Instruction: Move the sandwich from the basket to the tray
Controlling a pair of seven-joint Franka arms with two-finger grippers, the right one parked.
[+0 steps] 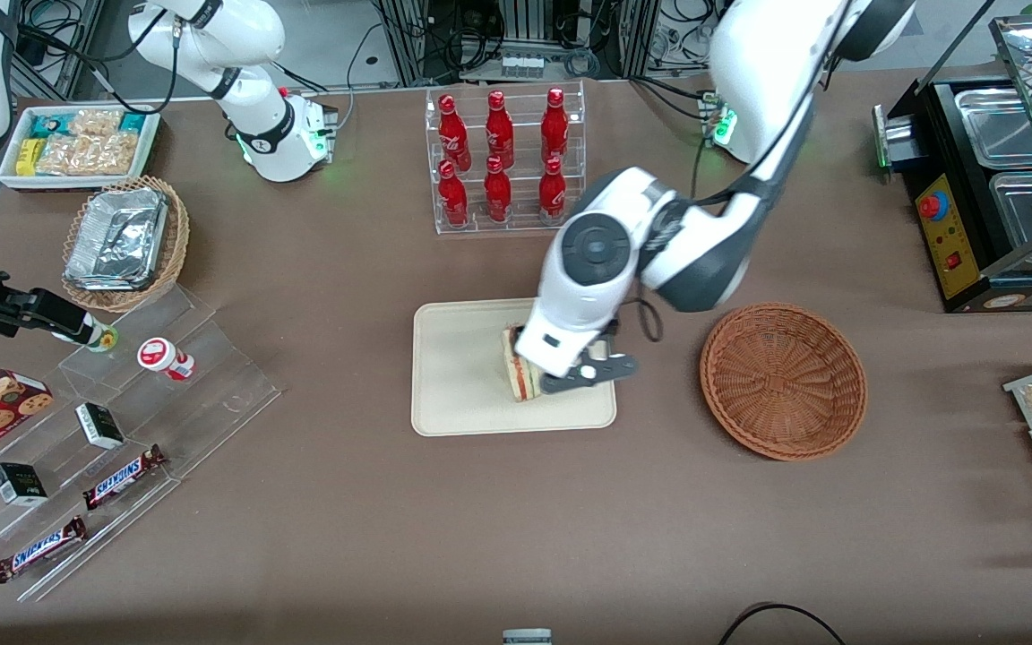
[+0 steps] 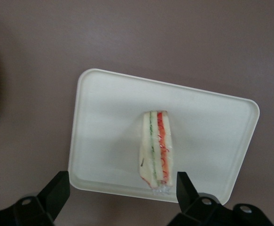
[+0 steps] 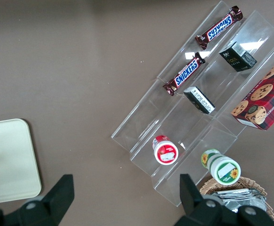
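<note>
Sandwich, a small triangular wedge of pale bread in clear wrap with red, green and white layers on its cut side, lies on the flat cream-beige rectangular tray with its low raised rim, about in the middle of the tray. The round reddish-brown woven wicker basket, toward the working arm's end of the table and well apart from the tray, holds nothing. The left arm's black two-finger gripper hangs directly above the wedge; in the wrist view its fingers stand wide apart, one on each side of the wrapped bread and touching nothing. In the front view the white wrist covers part of the sandwich, so only its striped edge shows.

By my reading the carry is done and so is the release step: the wedge rests on the tray unsupported. The gripper is already well above the tray, fingers kept spread so neither pad catches the wrap and drags the sandwich toward the rim.
</note>
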